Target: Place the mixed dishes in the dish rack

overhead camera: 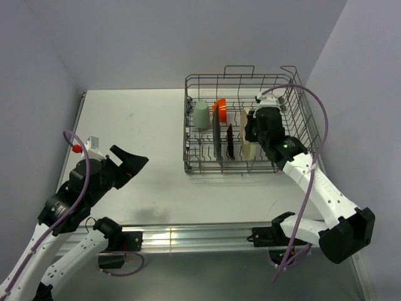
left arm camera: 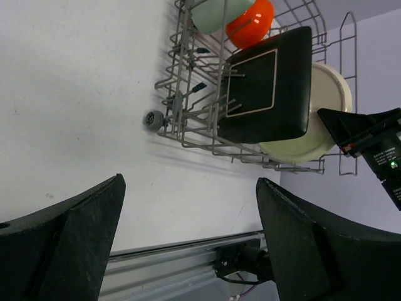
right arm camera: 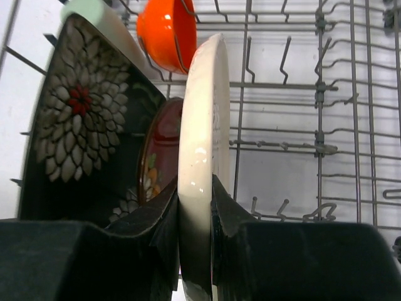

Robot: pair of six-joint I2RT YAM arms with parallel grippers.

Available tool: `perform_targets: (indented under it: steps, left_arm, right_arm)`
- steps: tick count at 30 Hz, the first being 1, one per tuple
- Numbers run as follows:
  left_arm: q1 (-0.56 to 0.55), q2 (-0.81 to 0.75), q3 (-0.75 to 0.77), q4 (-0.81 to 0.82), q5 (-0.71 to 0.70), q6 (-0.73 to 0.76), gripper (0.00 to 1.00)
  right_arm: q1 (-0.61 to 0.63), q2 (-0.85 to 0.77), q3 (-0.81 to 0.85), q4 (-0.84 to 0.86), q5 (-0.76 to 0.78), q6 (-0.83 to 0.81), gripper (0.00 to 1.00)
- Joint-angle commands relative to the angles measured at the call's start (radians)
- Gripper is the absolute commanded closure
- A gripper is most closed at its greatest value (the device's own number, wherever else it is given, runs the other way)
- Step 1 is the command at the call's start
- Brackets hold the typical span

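Rack: one grey wire rack point(overhead camera: 238, 76) at the far right of the table, its long side running left to right in the top view.
Cream plate: upright on edge inside the rack point(right arm camera: 202, 144), rightmost of the plates; its long axis runs from the rack's near side towards its far side, and its faces point left and right.
Right claw: clamped point(right arm camera: 194, 191) on the cream plate's top rim, one finger on each face.
Red plate: on edge point(right arm camera: 160, 157), just left of the cream plate and parallel to it, flowered face to the right.
Black plate: on edge point(right arm camera: 81, 125), left of the red plate, floral face to the right and plain back to the left.
Cup: pale green point(overhead camera: 200, 115), in the rack's far left part; which way its mouth points cannot be told.
Bowl: orange point(overhead camera: 220, 108), just right of the cup, behind the plates.
Count: three plates, one cup, one bowl, all in the rack.
Left claw: fingers spread wide apart point(left arm camera: 189, 180), holding nothing, above the table well left of the rack.
Surface: white table point(overhead camera: 131, 138) with a metal rail point(overhead camera: 188, 237) along its near edge.
Room: plain pale walls point(overhead camera: 156, 37) behind the table and on both sides.
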Motion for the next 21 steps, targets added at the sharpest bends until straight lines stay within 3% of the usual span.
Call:
perform_targets:
  steps: [1, 4, 5, 9, 11, 17, 21]
  left_arm:
    - [0.001, 0.014, -0.033, 0.039, 0.051, 0.024, 0.08]
    - [0.001, 0.043, -0.069, 0.065, 0.089, 0.022, 0.08]
    - [0.001, 0.053, -0.085, 0.079, 0.11, 0.022, 0.08]
    - [0.0, 0.136, -0.11, 0.108, 0.144, 0.03, 0.09]
    - [0.0, 0.149, -0.113, 0.123, 0.149, 0.029, 0.09]
    - [-0.005, 0.156, -0.087, 0.162, 0.178, 0.03, 0.09]
    - [-0.009, 0.164, -0.099, 0.2, 0.256, 0.022, 0.09]
  right_arm:
    - [-0.002, -0.013, -0.014, 0.071, 0.036, 0.014, 1.0]
    - [-0.002, -0.016, -0.037, 0.069, 0.033, 0.029, 0.65]
    - [-0.002, -0.024, -0.041, 0.072, 0.032, 0.035, 0.45]
    - [-0.001, -0.058, -0.051, 0.069, 0.032, 0.04, 0.17]
    - [0.001, -0.088, -0.041, 0.051, 0.033, 0.032, 0.1]
    - [0.016, -0.199, 0.084, -0.07, 0.02, 0.07, 0.07]
    - [0.022, -0.332, 0.057, -0.139, -0.135, 0.174, 0.02]
